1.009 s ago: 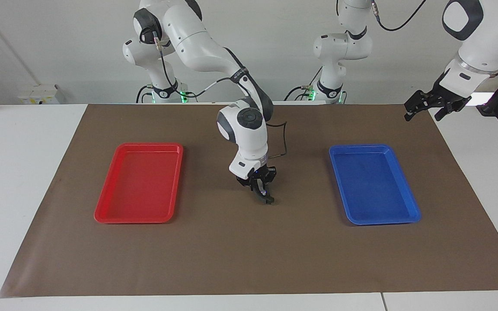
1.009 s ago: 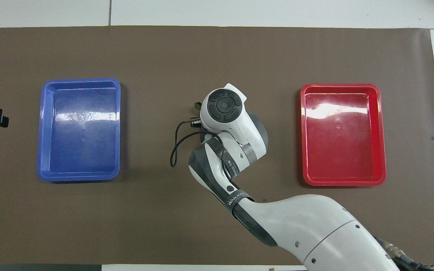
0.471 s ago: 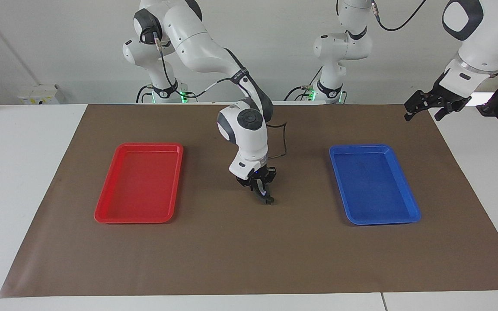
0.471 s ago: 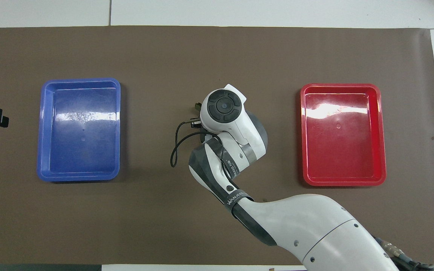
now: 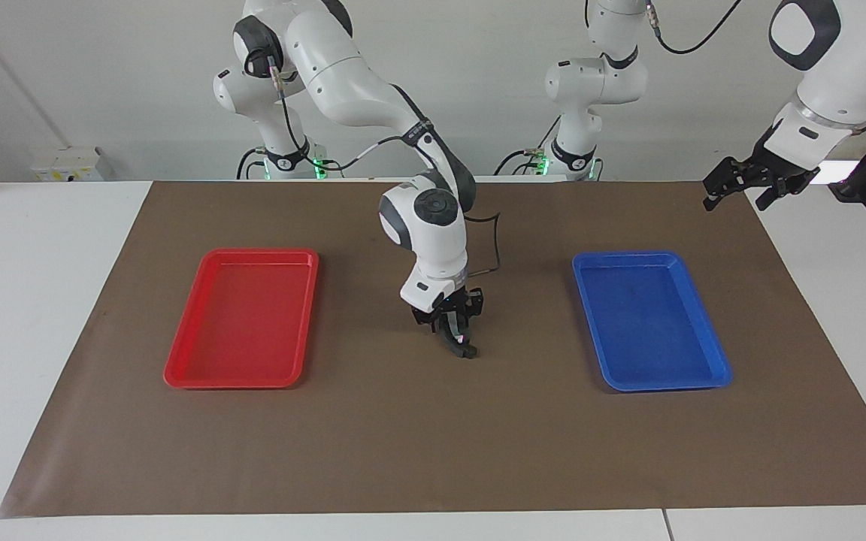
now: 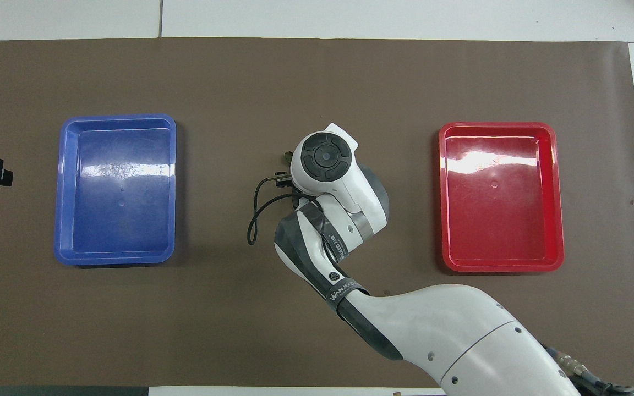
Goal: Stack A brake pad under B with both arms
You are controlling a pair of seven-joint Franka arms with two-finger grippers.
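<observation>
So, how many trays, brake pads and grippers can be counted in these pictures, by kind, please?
Trays: 2, the red tray and the blue tray.
Brake pads: 1 dark brake pad shows, at the right gripper's tips; a second is not in view.
Grippers: 2, right gripper over the mat's middle, left gripper waiting at its end.
Total: 5.

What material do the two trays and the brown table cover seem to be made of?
The red tray and the blue tray look like glossy moulded plastic: bright glare patches and rounded rims. The brown cover looks like matte paper or thin sheet, without glare; which one is unclear.
</observation>
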